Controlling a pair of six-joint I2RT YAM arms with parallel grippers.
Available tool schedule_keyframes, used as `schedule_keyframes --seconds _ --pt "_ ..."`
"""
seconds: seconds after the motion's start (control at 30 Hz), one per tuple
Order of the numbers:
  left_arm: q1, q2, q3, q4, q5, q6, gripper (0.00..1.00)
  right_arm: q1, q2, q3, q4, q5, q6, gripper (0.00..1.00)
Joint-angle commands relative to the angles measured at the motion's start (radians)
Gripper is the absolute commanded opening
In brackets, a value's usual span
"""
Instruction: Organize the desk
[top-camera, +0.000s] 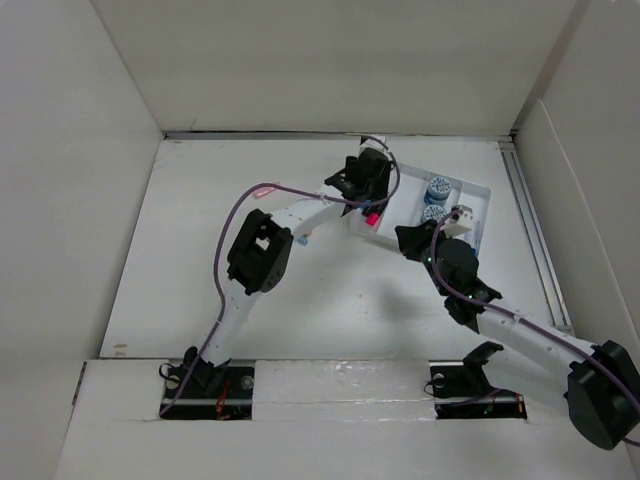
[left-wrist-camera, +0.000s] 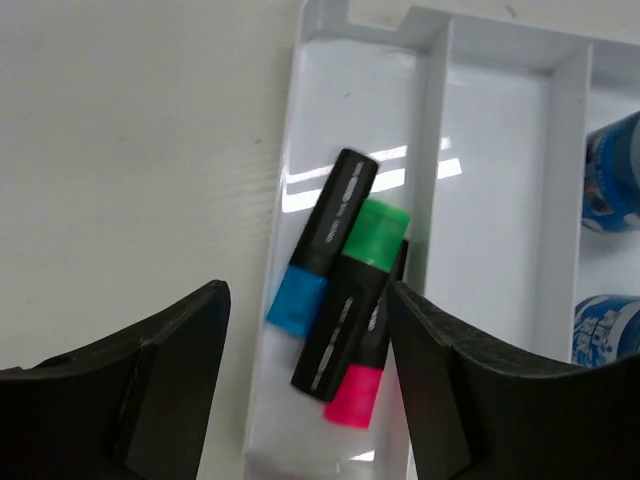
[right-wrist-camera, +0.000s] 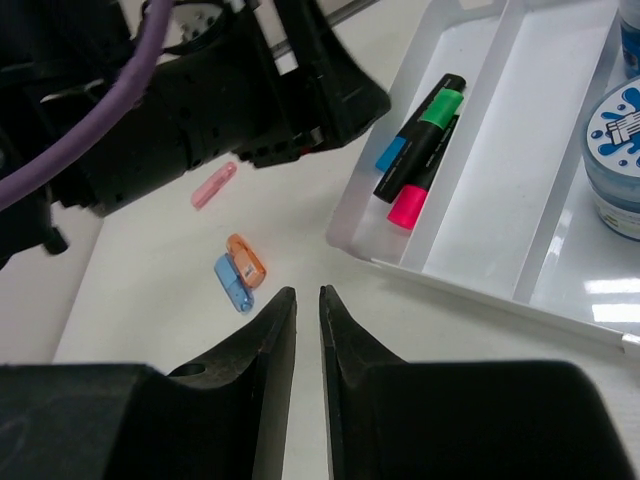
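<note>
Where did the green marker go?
In the left wrist view, the green marker lies in the white tray, in its narrow slot on the left edge. It is bunched between the blue marker and the pink marker.

the desk (top-camera: 185, 230) is a large, flat, matte white tabletop, lying level, walled by white panels at nine, twelve and three o'clock.

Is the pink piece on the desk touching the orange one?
Apart. Right wrist view shows bare desk between the pink piece and the orange piece.
</note>
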Motion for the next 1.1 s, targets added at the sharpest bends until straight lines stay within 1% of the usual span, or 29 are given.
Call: schedule_keyframes --seconds 0.0,0.03,0.07,0.1,0.13,0.17,0.2,0.23,0.27,0.3,0.33,0.43,0.47,0.6,0.73,0.83,0.97,1.07 --pt "0.013 -0.240 -0.138 0.058 -0.137 -0.089 0.59 -0.005 -0.002 0.013 0.053 0.001 -0.003 0.22" --pt "0.013 -0.279 -0.251 0.072 -0.163 -0.122 0.58 -0.005 0.001 0.018 0.046 -0.002 -0.005 0.22" --pt "0.026 -0.361 -0.311 0.078 -0.213 -0.157 0.55 -0.005 0.006 0.020 0.044 -0.002 -0.005 0.22" --pt "0.048 -0.405 -0.366 0.086 -0.229 -0.197 0.53 -0.005 0.006 0.018 0.050 -0.002 0.001 0.23" --pt "0.063 -0.440 -0.479 0.085 -0.241 -0.270 0.51 -0.005 0.017 0.017 0.059 -0.007 0.003 0.23" --pt "0.082 -0.513 -0.541 0.079 -0.246 -0.304 0.45 -0.014 0.018 0.020 0.059 -0.026 0.001 0.23" --pt "0.103 -0.550 -0.592 0.074 -0.239 -0.341 0.40 -0.014 0.021 0.024 0.056 -0.030 -0.002 0.23" --pt "0.155 -0.580 -0.702 0.065 -0.223 -0.411 0.37 -0.014 0.025 0.027 0.046 -0.037 -0.002 0.23" --pt "0.183 -0.639 -0.757 0.053 -0.181 -0.446 0.30 -0.014 0.026 0.030 0.044 -0.039 -0.002 0.23" --pt "0.210 -0.665 -0.807 0.051 -0.153 -0.475 0.26 -0.014 0.026 0.029 0.046 -0.034 0.003 0.24" --pt "0.252 -0.717 -0.909 0.062 -0.124 -0.511 0.24 -0.014 0.031 0.026 0.055 -0.040 0.005 0.24" --pt "0.273 -0.774 -1.059 0.091 -0.126 -0.518 0.26 -0.014 0.035 0.033 0.050 -0.057 0.003 0.25" --pt "0.274 -0.790 -1.075 0.088 -0.131 -0.516 0.29 -0.014 0.038 0.033 0.047 -0.057 0.003 0.25" --pt "0.274 -0.752 -1.072 0.059 -0.119 -0.518 0.32 -0.014 0.061 0.035 0.064 -0.069 0.003 0.25" --pt "0.274 -0.700 -1.046 0.097 -0.061 -0.498 0.33 -0.014 0.064 0.043 0.055 -0.069 -0.002 0.26" --pt "0.248 -0.677 -1.025 0.123 -0.038 -0.477 0.37 -0.014 0.063 0.047 0.040 -0.072 -0.006 0.26" --pt "0.229 -0.611 -0.976 0.095 -0.041 -0.477 0.38 -0.014 0.066 0.041 0.056 -0.074 -0.005 0.26" --pt "0.229 -0.600 -0.971 0.117 -0.018 -0.470 0.38 -0.014 0.072 0.052 0.050 -0.086 -0.006 0.26"
